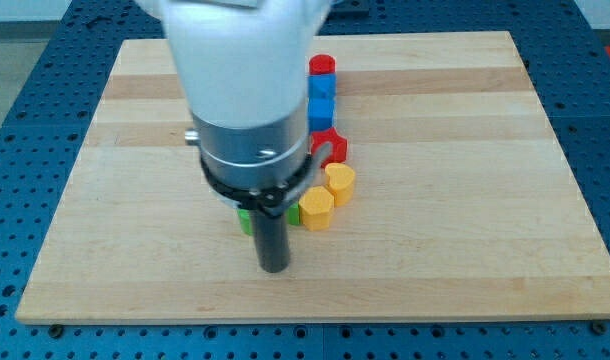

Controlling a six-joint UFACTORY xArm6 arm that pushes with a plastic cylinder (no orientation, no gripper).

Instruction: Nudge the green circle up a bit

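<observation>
My tip [274, 268] rests on the wooden board [465, 200] below the block cluster. A green block [244, 220] shows just up and left of the tip, mostly hidden by the arm; its shape cannot be made out. A second sliver of green [293, 217] shows just right of the rod, next to a yellow hexagon [316, 209]. I cannot tell which green piece is the circle. The tip sits slightly below both, between them.
A yellow heart [340, 184] lies up and right of the hexagon. Above it a red block [330, 147], two blue blocks [321, 110] [322, 87] and a red cylinder [323, 66] form a column. The arm body [247, 100] hides the board's upper middle.
</observation>
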